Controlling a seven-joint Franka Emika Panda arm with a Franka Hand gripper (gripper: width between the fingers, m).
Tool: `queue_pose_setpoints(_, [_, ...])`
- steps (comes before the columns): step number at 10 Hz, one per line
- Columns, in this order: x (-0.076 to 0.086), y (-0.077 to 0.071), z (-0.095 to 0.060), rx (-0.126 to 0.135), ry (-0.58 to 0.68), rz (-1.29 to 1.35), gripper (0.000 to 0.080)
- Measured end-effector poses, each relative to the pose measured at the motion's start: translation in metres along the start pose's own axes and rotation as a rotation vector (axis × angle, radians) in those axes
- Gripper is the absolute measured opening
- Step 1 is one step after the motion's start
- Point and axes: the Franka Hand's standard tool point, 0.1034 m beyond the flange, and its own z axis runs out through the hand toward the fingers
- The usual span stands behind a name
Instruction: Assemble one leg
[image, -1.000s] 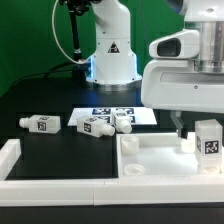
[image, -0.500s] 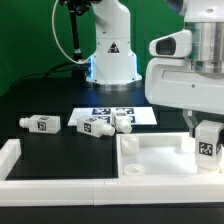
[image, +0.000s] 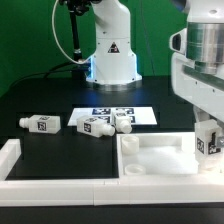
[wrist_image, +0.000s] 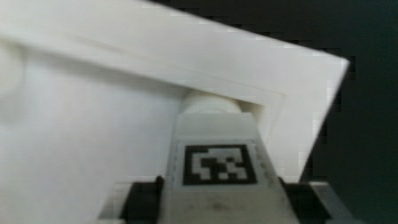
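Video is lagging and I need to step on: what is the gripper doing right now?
Gripper: closed on a leg, held upright at a corner of the tray.

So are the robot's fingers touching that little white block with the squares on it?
Touching. In the wrist view the dark fingers press against both sides of the leg, with no gap showing.

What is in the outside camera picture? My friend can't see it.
The gripper holds a leg upright at the corner of the white panel on the exterior view's right. Three more legs lie on the black table by the marker board.
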Motion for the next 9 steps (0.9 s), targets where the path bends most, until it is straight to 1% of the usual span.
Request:
queue_pose_setpoints(1, [-0.0007,-0.0007,0.0017,0.012,-0.024,0.176,0.0284])
queue_pose_setpoints(2, [-0.0007,0.0004,0.0028,0.021,-0.027,0.208,0.0284])
queue_pose_setpoints(4, [-0.0011,0.0011,0.0038,0.02,-0.02,0.146,0.0285])
queue_pose_setpoints(5, [-0.0045,0.0033,0.0069,0.014,0.008,0.019,0.0453])
queue_pose_setpoints(6, [-0.0062,0.0039,0.0086,0.01,0.031,-0.174,0.0608])
queue_pose_setpoints(7, [-0.0074,0.0038,0.0083,0.004,0.046,-0.346,0.0608])
queue_pose_setpoints(8, [-0.0082,0.0042,0.0079,-0.005,0.051,-0.498,0.0637])
queue_pose_setpoints(9, [-0.0075,0.004,0.0078,-0.006,0.053,-0.581,0.0637])
